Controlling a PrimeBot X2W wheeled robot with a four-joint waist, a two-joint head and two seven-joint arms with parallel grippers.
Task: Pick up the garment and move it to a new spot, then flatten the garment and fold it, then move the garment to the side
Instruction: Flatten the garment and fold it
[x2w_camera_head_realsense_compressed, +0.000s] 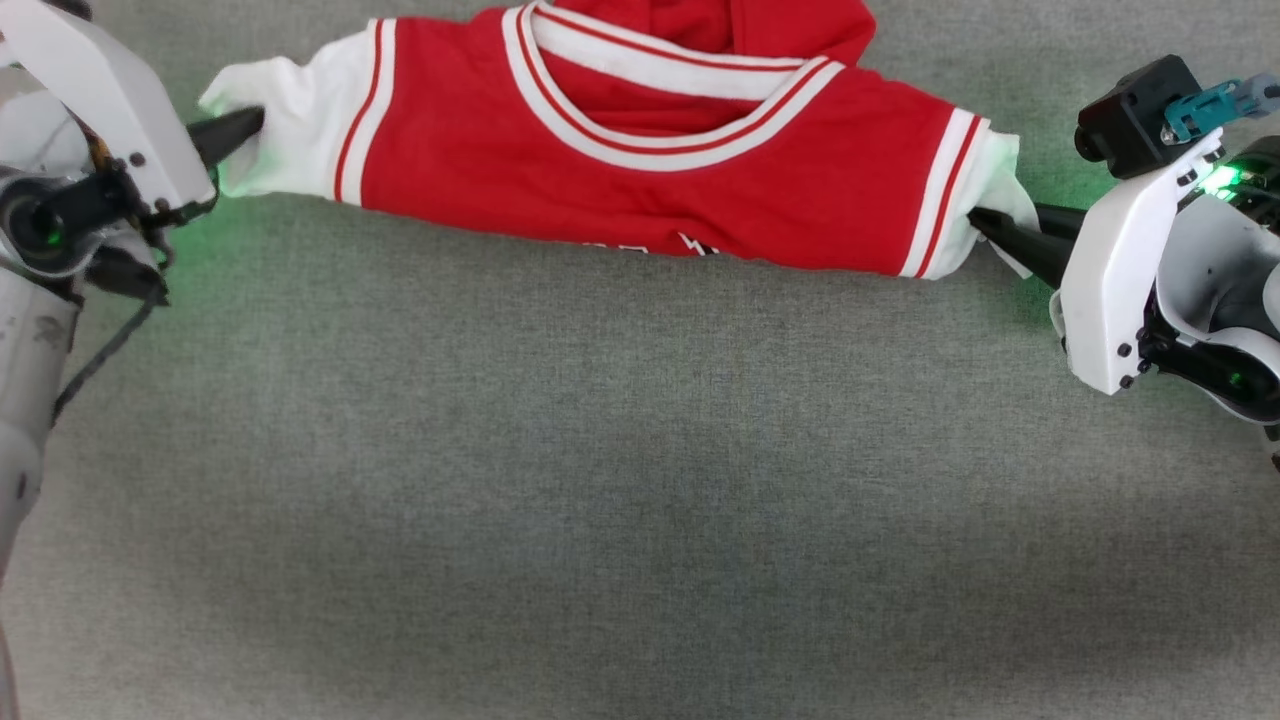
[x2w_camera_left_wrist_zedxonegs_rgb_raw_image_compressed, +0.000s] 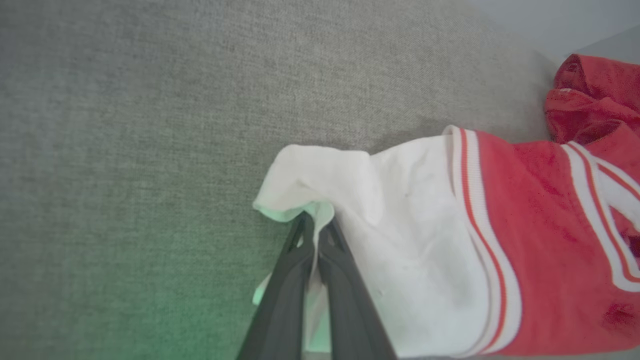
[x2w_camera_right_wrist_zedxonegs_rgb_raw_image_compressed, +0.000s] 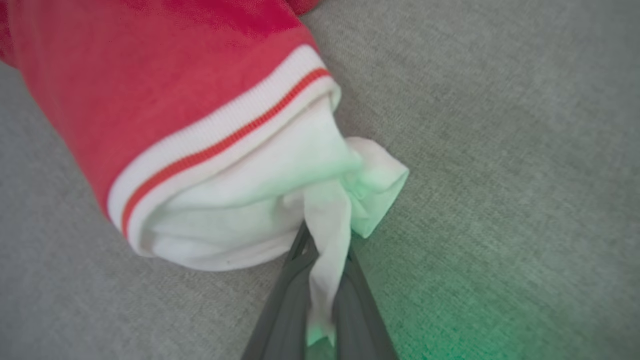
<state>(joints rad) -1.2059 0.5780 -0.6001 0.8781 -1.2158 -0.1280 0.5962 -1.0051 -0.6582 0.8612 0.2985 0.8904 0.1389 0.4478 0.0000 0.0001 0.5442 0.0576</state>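
Head view: left gripper (x2w_camera_head_realsense_compressed: 255, 120), right gripper (x2w_camera_head_realsense_compressed: 975, 218) pinch opposite garment (x2w_camera_head_realsense_compressed: 640, 190) ends.

The left end effector (x2w_camera_head_realsense_compressed: 248, 122) sits at the left edge of the head view. Its two dark fingers point inward and are pressed together on a white sleeve of the garment (x2w_camera_head_realsense_compressed: 640, 190). The right end effector (x2w_camera_head_realsense_compressed: 990, 228) sits at the right edge, its fingers pointing back toward the left one and clamped on the opposite sleeve. The arms are spread well apart. Green light glows by each pale wrist housing.
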